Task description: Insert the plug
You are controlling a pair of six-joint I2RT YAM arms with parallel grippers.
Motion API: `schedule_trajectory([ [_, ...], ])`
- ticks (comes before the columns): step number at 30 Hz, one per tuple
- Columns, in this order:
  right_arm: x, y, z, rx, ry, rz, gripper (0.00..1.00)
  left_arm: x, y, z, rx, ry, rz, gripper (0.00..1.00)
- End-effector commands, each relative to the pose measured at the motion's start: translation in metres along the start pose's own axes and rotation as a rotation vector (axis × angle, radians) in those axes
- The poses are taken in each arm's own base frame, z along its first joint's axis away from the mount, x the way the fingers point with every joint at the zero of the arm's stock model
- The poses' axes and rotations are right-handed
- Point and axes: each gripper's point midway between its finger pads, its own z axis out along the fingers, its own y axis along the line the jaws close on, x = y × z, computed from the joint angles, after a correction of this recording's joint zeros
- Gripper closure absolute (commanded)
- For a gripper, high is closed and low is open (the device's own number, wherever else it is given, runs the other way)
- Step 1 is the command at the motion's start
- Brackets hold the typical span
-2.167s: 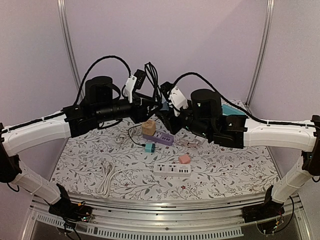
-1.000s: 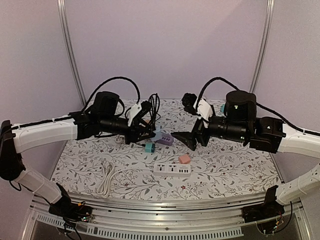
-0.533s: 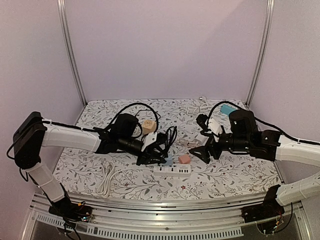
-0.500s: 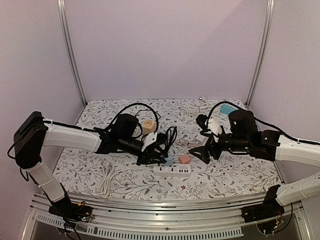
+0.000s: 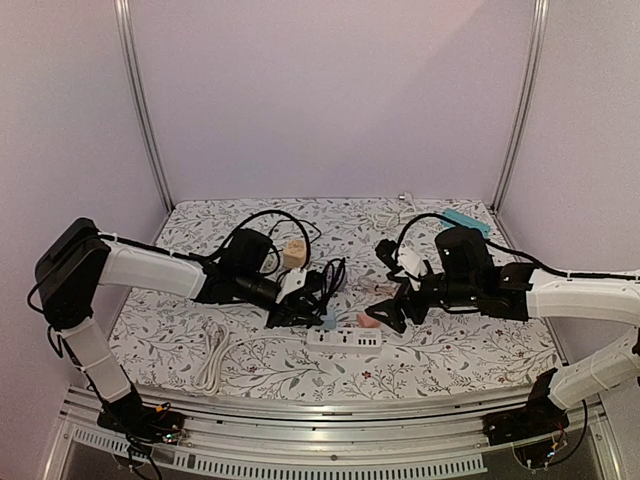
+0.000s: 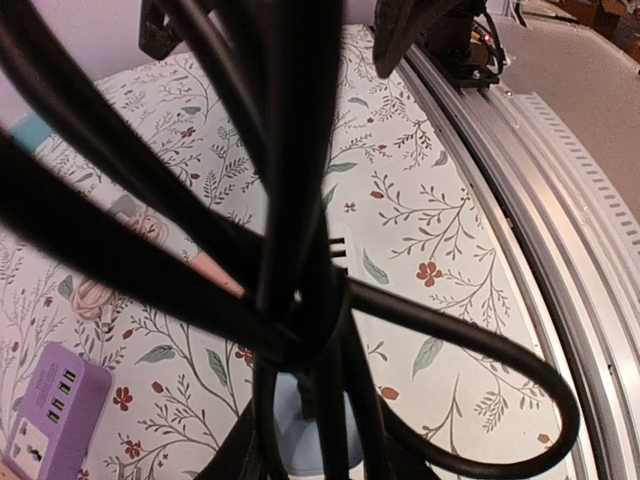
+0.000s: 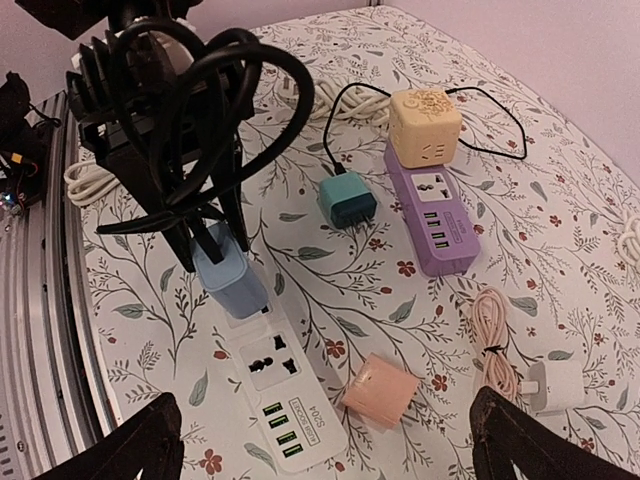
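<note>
Left gripper [image 7: 212, 245] clamping blue plug [image 7: 232, 288], lowered to white power strip [image 7: 290, 400], right gripper [image 5: 388, 310] wide, nearer

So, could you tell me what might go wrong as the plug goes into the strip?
The right gripper is open and apart from the white strip, so the strip may slide or tip as the left gripper presses the blue plug down. The black cable bunched around that gripper fills the left wrist view and could snag.

Left gripper [image 7: 214, 248] clamped, right gripper [image 5: 386, 316] agape.
</note>
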Motion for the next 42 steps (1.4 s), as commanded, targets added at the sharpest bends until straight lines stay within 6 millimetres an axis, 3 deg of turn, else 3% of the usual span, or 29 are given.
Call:
schedule_trajectory([
  [1, -0.009, 0.002, 0.007, -0.033, -0.022, 0.012, 0.01, 0.016, -0.013, -0.006, 0.086, 0.02, 0.008, 1.0],
  [6, -0.006, -0.001, 0.024, -0.038, 0.013, 0.048, 0.01, 0.027, -0.002, 0.0, 0.052, 0.038, -0.029, 1.0],
  [11, -0.013, 0.007, 0.036, -0.098, -0.007, 0.051, 0.03, 0.024, 0.014, 0.001, 0.024, 0.017, 0.008, 1.0],
  [17, -0.006, 0.014, 0.053, -0.151, 0.026, 0.048, 0.14, 0.033, 0.004, -0.001, 0.076, 0.038, 0.028, 1.0],
  [24, -0.007, 0.02, 0.072, -0.213, 0.051, 0.071, 0.17, 0.039, 0.001, 0.001, 0.084, 0.048, 0.045, 1.0],
  [31, 0.002, 0.022, 0.082, -0.228, 0.084, 0.114, 0.2, 0.09, -0.029, 0.007, 0.186, 0.189, -0.067, 1.0],
  [35, 0.009, 0.02, 0.078, -0.211, 0.094, 0.121, 0.19, 0.117, -0.032, 0.011, 0.173, 0.256, -0.103, 1.0],
  [42, -0.001, 0.012, 0.064, -0.157, 0.071, 0.09, 0.18, 0.136, -0.048, 0.011, 0.257, 0.318, -0.13, 1.0],
])
